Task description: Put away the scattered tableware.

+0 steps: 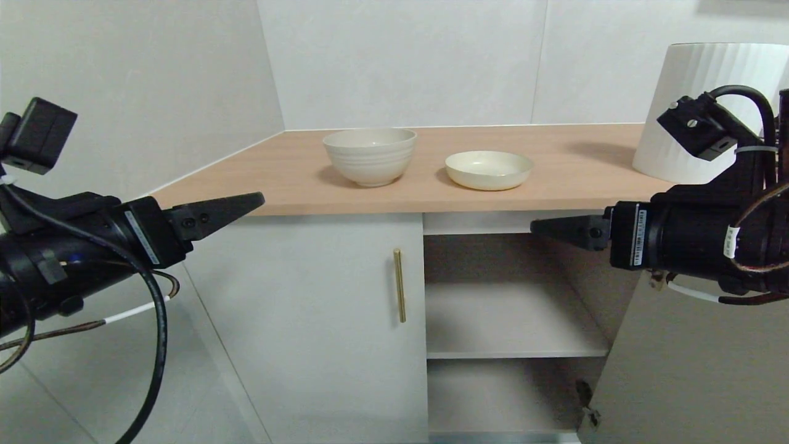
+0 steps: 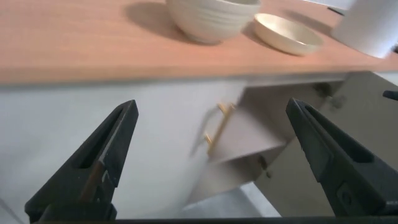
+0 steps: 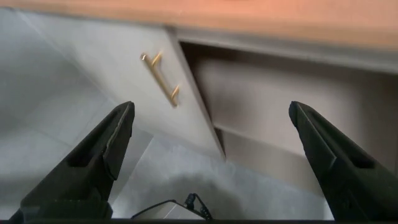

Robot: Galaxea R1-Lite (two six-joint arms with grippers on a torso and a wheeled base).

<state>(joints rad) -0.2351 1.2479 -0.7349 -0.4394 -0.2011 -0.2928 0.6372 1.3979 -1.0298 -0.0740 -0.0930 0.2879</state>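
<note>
Cream-glazed ceramic makes up both pieces of tableware. A deep ribbed bowl and a shallow dish sit upright on the wooden bench, near its front edge. The bowl is on the robot's left and the dish on its right, close together but not touching, and both look empty. Further right on the bench, well apart from the dish, stands a tall white ribbed vessel.

Below the bench is a white cabinet. Its left door is closed and carries a slim brass handle along its right edge. The right door is swung open toward the robot, exposing a pale shelf with a second compartment under it.

The left claw hangs in front of the closed door's upper left corner, just below the level of the bench top. Its fingers are spread wide and grip nothing. The right claw hangs before the top of the open compartment, under the bench edge and below the dish. It is likewise spread wide and empty. Both claws point inward toward each other, well apart from the bowl and dish.
</note>
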